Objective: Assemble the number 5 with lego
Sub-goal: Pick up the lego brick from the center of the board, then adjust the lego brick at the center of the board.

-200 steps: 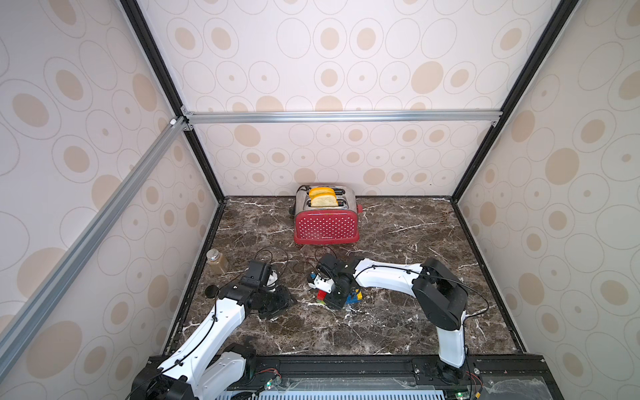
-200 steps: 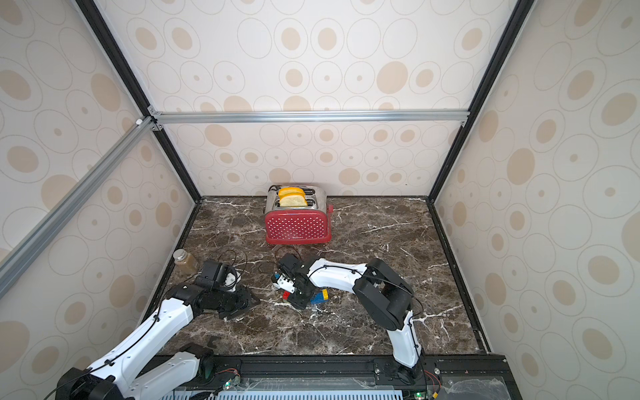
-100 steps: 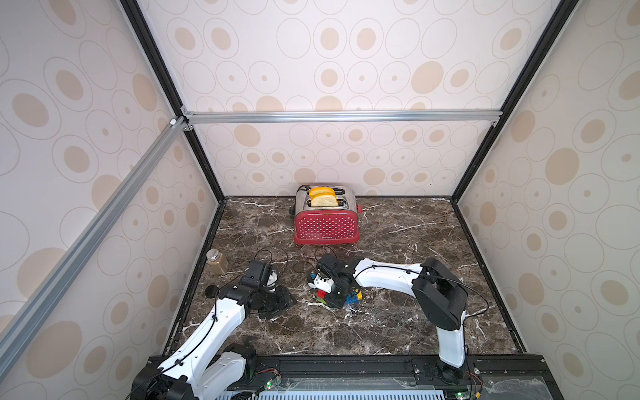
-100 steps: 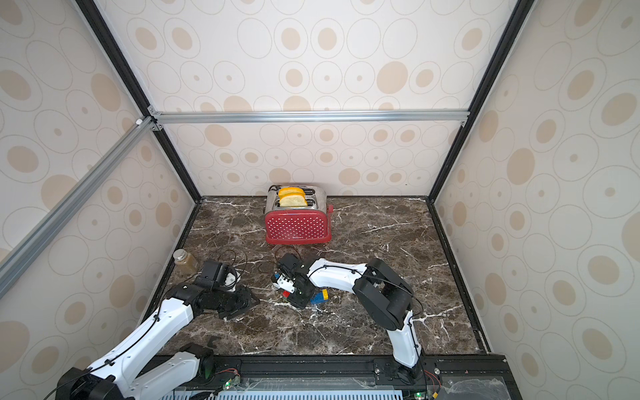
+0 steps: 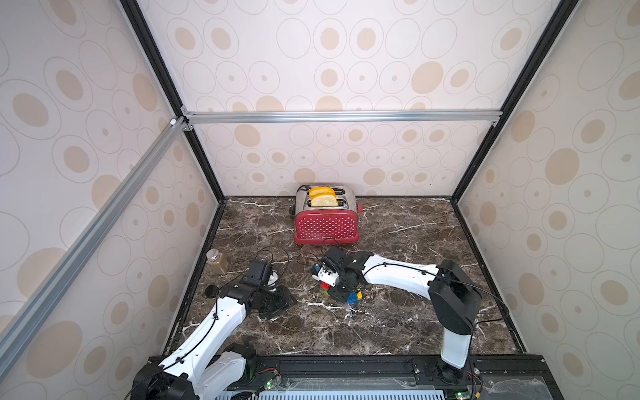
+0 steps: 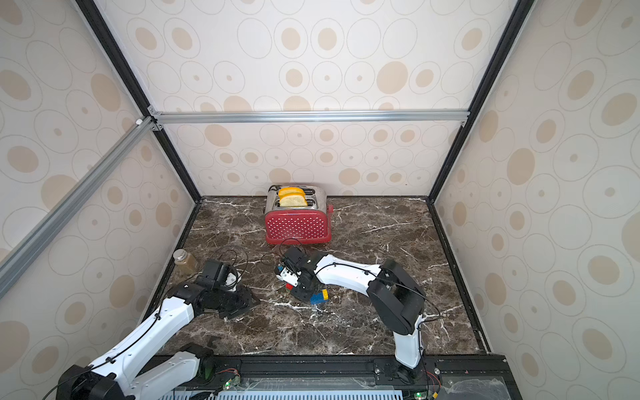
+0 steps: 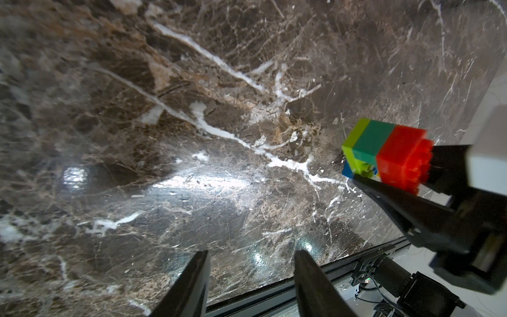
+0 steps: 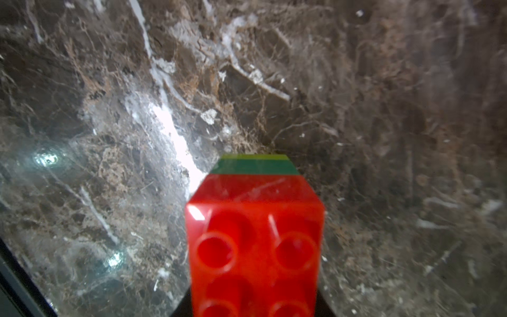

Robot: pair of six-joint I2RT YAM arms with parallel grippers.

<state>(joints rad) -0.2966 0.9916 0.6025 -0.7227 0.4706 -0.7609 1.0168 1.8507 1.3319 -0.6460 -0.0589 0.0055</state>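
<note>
Over the dark marble worktop (image 5: 398,311), the right end effector (image 5: 341,292) clamps the red end of the stepped multicoloured plastic brick stack (image 7: 384,148), long axis pointing straight out from it; the left end effector (image 7: 251,255), spread and empty, hovers nearby.

Cream walls (image 5: 346,52) printed with tan ovals enclose a glossy, white-veined brown marble floor (image 5: 398,322).

Dark marble-look table (image 5: 398,311), white veins, glossy. Red polka-dot toaster (image 5: 326,225) at 12 o'clock, near back edge. Small jar (image 5: 217,261) at 9 o'clock, by left edge. Near centre, lego stack (image 5: 354,298); contact with surface unclear.
</note>
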